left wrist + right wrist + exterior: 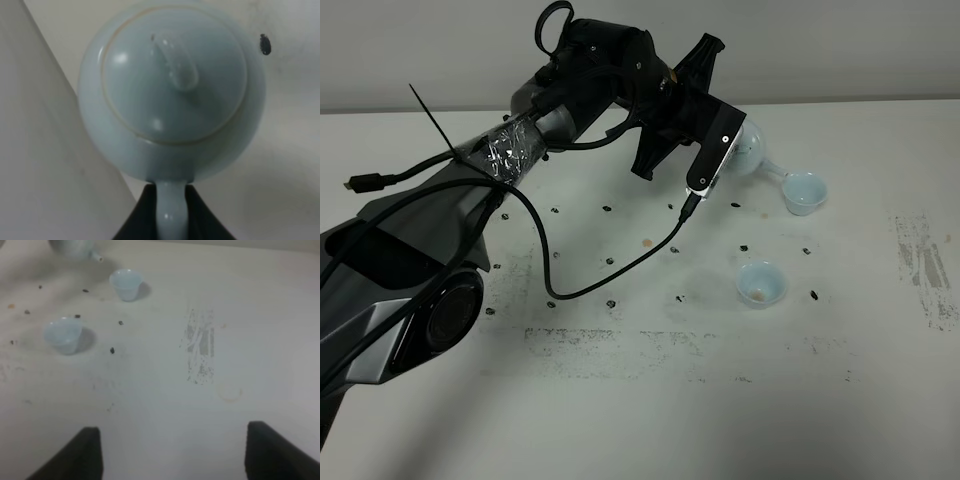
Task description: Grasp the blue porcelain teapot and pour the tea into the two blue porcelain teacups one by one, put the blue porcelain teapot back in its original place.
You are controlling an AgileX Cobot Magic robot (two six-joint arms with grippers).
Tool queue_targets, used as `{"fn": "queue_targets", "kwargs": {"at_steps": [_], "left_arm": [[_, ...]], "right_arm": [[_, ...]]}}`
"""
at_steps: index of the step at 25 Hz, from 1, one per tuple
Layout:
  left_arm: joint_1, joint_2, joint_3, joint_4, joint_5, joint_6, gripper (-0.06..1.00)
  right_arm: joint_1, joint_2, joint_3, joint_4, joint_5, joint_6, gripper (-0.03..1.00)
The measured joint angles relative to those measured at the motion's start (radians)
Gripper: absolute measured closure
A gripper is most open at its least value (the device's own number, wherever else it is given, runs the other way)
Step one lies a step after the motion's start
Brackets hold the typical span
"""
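The left gripper (172,212) pinches the teapot (170,90) by its handle, spout by the farther cup: pouring, I think. Next, swing to the nearer cup. The right gripper (175,440) gapes wide, empty.

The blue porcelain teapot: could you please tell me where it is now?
In the exterior high view the teapot is right of centre at the back, its handle in the left gripper, spout beside the farther teacup.

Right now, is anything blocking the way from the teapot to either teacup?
Nothing visible. The left gripper holds the teapot by its handle, spout next to the far teacup; only stained table separates it from the near teacup.
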Motion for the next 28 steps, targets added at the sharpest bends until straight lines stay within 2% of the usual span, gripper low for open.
{"fn": "queue_targets", "kwargs": {"at_steps": [8, 16, 28], "left_arm": [[-0.019, 0.0, 0.0, 0.043, -0.012, -0.037, 0.94], [-0.041, 0.0, 0.0, 0.162, -0.014, -0.157, 0.94], [-0.077, 0.0, 0.0, 0.248, -0.016, -0.18, 0.94]], "right_arm": [[0.0, 0.0, 0.0, -0.001, 0.0, 0.0, 0.39], [0.0, 0.0, 0.0, -0.001, 0.0, 0.0, 0.39], [0.0, 0.0, 0.0, -0.001, 0.0, 0.0, 0.39]]}}
